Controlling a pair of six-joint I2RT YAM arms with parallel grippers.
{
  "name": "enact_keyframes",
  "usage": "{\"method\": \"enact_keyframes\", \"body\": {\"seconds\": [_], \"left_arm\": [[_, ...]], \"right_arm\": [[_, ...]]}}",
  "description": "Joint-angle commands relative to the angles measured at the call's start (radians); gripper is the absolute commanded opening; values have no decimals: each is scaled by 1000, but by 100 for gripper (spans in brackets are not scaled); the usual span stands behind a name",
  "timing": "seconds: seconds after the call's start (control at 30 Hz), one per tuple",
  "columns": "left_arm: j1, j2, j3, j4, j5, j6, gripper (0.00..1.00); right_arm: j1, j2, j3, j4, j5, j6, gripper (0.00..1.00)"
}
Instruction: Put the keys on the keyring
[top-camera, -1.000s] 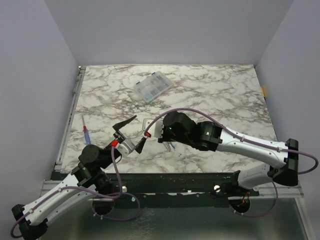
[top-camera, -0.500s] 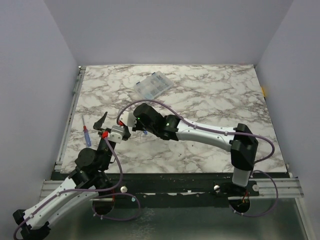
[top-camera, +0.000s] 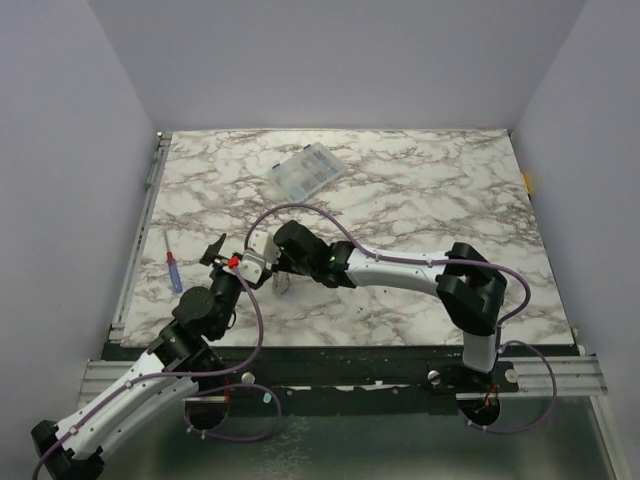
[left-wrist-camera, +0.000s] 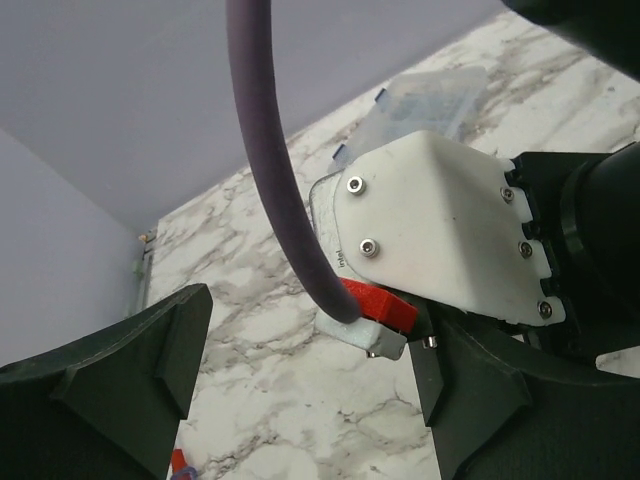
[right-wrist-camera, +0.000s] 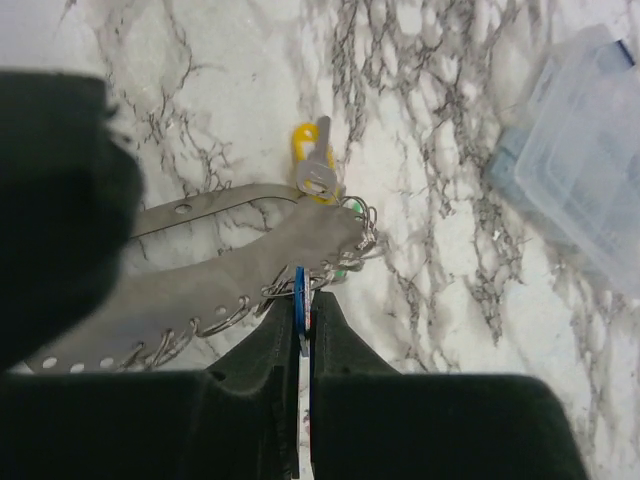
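**Blue key pinched at the ring's edge**

My right gripper (right-wrist-camera: 300, 335) is clamped shut on the blue key (right-wrist-camera: 300, 292). It holds the key edge-on against the keyring (right-wrist-camera: 230, 270), which hangs above the table (right-wrist-camera: 150, 80). The yellow key (right-wrist-camera: 305, 150) sits at the keyring's far rim. I judge the edge-on hold is for threading. My left gripper (left-wrist-camera: 310, 320) gapes wide and empty beside the right arm (top-camera: 400, 270), probably to steady the ring.

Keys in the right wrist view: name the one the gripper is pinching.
The blue key, clamped edge-on in the right gripper. The yellow key lies at the keyring's rim and the green key beside it, both ungripped.
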Motion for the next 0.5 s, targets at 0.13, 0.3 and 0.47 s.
{"method": "enact_keyframes", "body": {"seconds": [0.13,0.3,0.47], "left_arm": [[94,-23,61,189,-1,-57,82],[116,-14,60,189,19,-73,82],[123,4,56,190,41,-83,82]], "right_arm": [[-98,20,-147,-271,69,48,1],[-115,43,-155,-353,119,64,1],[-133,79,-165,-431,117,100,1]]}}
